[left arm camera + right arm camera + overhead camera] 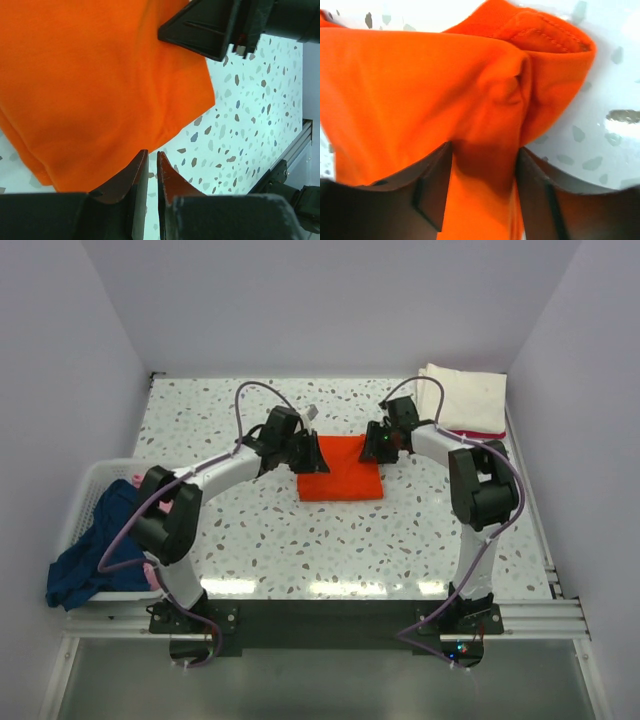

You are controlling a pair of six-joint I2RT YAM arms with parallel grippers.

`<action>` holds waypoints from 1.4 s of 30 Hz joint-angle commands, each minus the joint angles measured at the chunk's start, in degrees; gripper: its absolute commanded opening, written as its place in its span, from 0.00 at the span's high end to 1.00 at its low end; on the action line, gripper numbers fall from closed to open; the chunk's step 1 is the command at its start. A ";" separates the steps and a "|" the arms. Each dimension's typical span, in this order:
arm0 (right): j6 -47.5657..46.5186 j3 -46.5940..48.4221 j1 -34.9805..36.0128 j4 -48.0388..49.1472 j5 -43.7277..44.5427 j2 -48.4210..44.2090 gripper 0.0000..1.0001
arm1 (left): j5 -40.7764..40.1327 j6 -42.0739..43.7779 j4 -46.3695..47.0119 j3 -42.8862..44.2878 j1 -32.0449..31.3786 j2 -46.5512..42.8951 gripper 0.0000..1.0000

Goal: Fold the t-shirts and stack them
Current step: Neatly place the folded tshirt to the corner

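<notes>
Right fingers (432, 195) are closing on a bunched fold of the orange shirt (340, 482), which lies folded at the centre of the table (400, 540). Left fingers (175, 187) stand nearly together at its edge; whether they pinch it, I cannot tell.

my left arm (215, 472) and right arm (470, 485) both reach out and bend inward, wrists facing each other. my left gripper (152, 156) has only a thin, empty gap between its jaws. my right gripper (484, 150) is closing on a fold of the bright orange cloth t-shirt (420, 90).

Speckled table (260, 540) bears folded orange t-shirt (340, 480) and far-right t-shirt stack (465, 398).
</notes>
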 commanded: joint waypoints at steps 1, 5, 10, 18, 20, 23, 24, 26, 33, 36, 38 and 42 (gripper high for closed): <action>-0.09 1.47 2.31 -5.12 5.03 3.63 0.51 | 1.41 0.13 0.16 -0.26 0.62 -3.86 0.83; 0.18 2.88 2.49 -7.41 9.16 3.72 1.00 | 1.42 1.01 -1.16 -0.17 1.23 -6.32 0.83; -1.05 4.11 2.40 -8.91 13.46 1.18 1.00 | 1.42 2.15 -3.27 0.18 2.11 -8.78 0.83; -3.25 9.11 2.23 -12.42 25.06 -1.38 1.00 | 0.27 5.23 -7.32 -0.35 4.04 -12.21 0.83; -4.30 13.83 1.96 -15.05 25.68 -0.42 1.00 | 0.27 5.93 -7.84 -0.52 4.48 -12.92 0.83; -5.88 20.25 1.87 -18.66 27.61 2.74 1.00 | 0.45 6.81 -8.81 -0.70 5.27 -13.44 0.83; -6.32 21.68 1.87 -19.19 28.23 4.06 1.00 | 0.54 6.99 -9.07 -0.79 5.71 -13.62 0.83; -7.55 25.88 1.79 -20.86 29.72 5.30 1.00 | 0.62 7.60 -9.34 -0.79 6.07 -13.62 0.83; -9.58 41.27 0.38 -28.86 33.85 12.06 1.00 | 2.20 8.57 -9.69 -0.88 7.56 -12.74 0.83; -11.77 45.41 -0.50 -28.69 34.73 13.21 1.00 | 2.47 9.10 -10.04 -0.70 7.91 -12.22 0.83; -13.61 49.45 -1.03 -29.04 35.36 14.61 1.00 | 2.73 9.27 -9.96 -0.79 8.00 -11.78 0.83; -16.78 59.19 -3.05 -30.88 36.94 18.39 1.00 | 3.08 9.71 -9.87 -1.05 8.27 -10.81 0.83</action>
